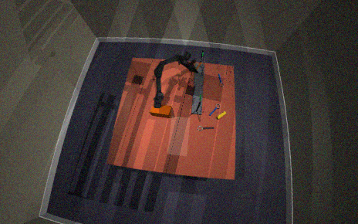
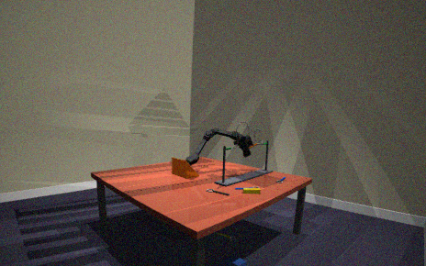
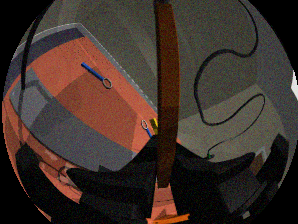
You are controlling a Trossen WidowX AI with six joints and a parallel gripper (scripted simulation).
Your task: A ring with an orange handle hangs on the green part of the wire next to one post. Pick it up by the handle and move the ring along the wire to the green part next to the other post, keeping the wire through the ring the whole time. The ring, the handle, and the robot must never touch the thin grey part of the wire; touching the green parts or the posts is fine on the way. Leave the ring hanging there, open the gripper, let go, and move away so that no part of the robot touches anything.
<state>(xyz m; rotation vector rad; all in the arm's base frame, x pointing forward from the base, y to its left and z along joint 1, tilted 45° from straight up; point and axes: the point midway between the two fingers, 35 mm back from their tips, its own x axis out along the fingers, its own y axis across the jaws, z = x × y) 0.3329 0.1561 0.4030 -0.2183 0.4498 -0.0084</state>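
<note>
My gripper point(image 1: 197, 69) point(image 2: 251, 148) point(image 3: 158, 139) is shut on the orange handle point(image 2: 256, 145) point(image 3: 168, 75), which stands upright in the wrist view. It is high above the grey base plate point(image 1: 198, 82) point(image 2: 242, 178), nearer the far post point(image 2: 266, 158) than the near post point(image 2: 224, 166). A green part point(image 2: 228, 148) point(image 1: 200, 98) lies by the near post. The thin grey wire point(image 3: 196, 90) bends in curves at the right of the wrist view. The ring is too small and dark to make out; I cannot tell its clearance from the wire.
Two blue-handled ring tools, one point(image 1: 220, 79) point(image 3: 93, 72) far and one point(image 1: 214, 110) near, lie on the table beside the base plate. A yellow block point(image 1: 221, 115) point(image 2: 252, 191) and a black-handled ring tool point(image 1: 208, 128) point(image 2: 220, 192) lie nearby. An orange wedge point(image 1: 160, 112) point(image 2: 183, 169) is at the arm's foot.
</note>
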